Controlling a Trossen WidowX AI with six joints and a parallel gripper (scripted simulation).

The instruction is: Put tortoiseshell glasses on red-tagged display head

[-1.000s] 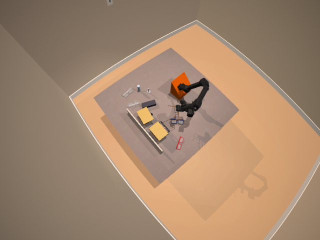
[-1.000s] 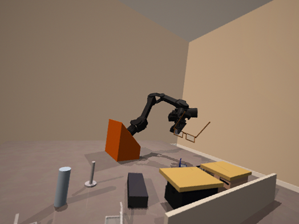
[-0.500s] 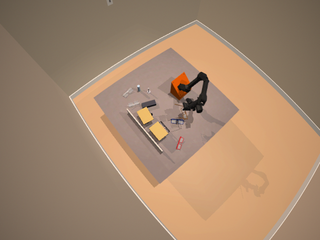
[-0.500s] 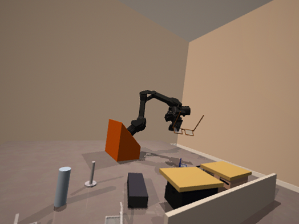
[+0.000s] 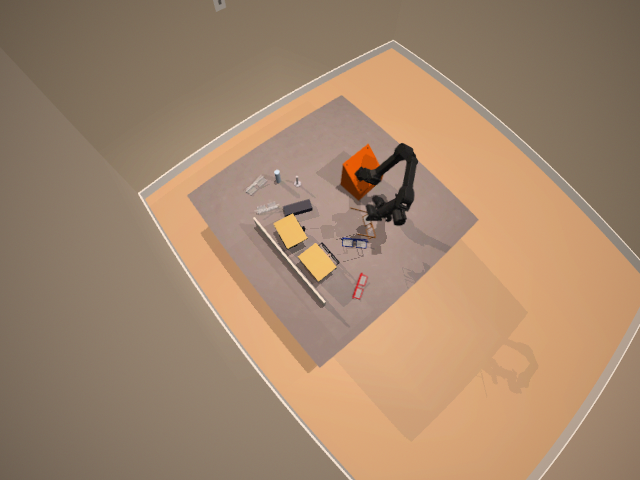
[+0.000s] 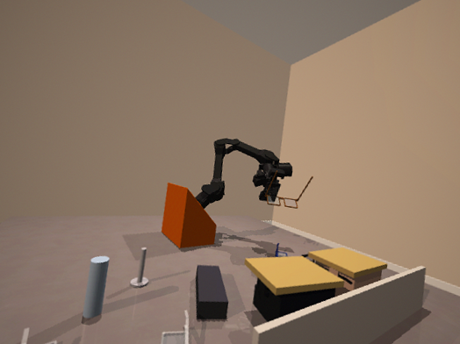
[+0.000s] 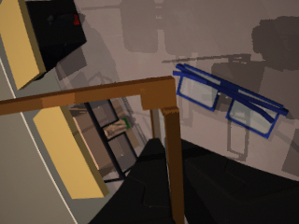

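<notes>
Black arm arched high, its gripper raised and nearly closed.
</notes>
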